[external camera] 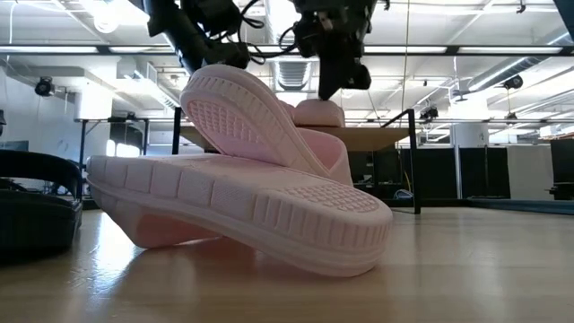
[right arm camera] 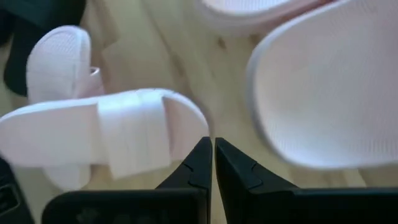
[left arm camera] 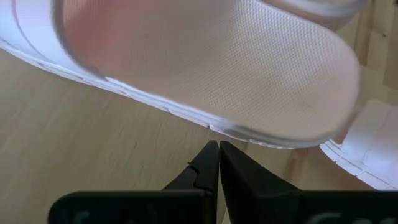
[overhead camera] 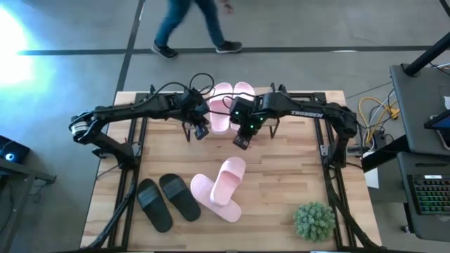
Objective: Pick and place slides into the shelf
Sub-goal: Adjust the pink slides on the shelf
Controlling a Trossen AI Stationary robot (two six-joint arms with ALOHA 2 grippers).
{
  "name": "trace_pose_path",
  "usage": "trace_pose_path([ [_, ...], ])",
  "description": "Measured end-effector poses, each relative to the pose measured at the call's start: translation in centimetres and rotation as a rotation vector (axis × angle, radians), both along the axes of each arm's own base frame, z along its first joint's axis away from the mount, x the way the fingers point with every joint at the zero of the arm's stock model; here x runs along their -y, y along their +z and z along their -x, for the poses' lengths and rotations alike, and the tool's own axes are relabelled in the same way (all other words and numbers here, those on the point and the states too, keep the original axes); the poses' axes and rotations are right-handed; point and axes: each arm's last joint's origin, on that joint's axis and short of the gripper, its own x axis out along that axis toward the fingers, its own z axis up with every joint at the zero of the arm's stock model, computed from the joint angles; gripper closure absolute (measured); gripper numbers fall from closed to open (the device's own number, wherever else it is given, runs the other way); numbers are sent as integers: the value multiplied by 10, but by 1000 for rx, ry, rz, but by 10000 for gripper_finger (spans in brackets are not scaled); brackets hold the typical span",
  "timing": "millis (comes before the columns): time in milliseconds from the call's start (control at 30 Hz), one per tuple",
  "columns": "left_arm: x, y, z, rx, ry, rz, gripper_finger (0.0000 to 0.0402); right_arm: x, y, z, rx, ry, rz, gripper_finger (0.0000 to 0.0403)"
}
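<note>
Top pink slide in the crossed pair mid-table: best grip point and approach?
Grip the wide strap of the upper pink slide, coming from above. It lies tilted across the lower pink slide, its ribbed sole partly lifted in the low view, so the sole edges look awkward. The strap arches up and faces the camera overhead. Right gripper is nearest, likely the one to use; left gripper is farther.

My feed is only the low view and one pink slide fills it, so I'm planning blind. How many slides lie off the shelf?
Observer: Four. Two crossed pink slides lie mid-table, with two black slides beside them.
Operator: And on the shelf?
Observer: A second pink pair sits on the shelf.
Operator: Is either pincer carrying anything?
Observer: No. The left pincer and the right pincer are both shut and empty, just in front of the shelf.
</note>
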Motion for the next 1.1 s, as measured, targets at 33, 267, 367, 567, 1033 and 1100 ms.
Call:
trace_pose_path([
  [33, 0, 0, 0, 2, 3, 3, 402, 1, -3, -2, -5, -2, 10, 390],
  [267, 2, 1, 0, 11, 25, 28, 402, 4, -10, -5, -47, -33, 102, 390],
  [367, 6, 1, -2, 16, 4, 43, 402, 5, -6, -1, -55, -58, 139, 390],
  [567, 16, 1, -5, 17, -29, 50, 402, 4, 2, 4, -38, -69, 151, 390],
  [1033, 64, 20, -22, 146, -164, -6, 402, -5, 14, 21, -82, -20, 120, 390],
  [1100, 64, 13, -27, 121, -150, -28, 402, -5, 18, 24, -70, -16, 125, 390],
])
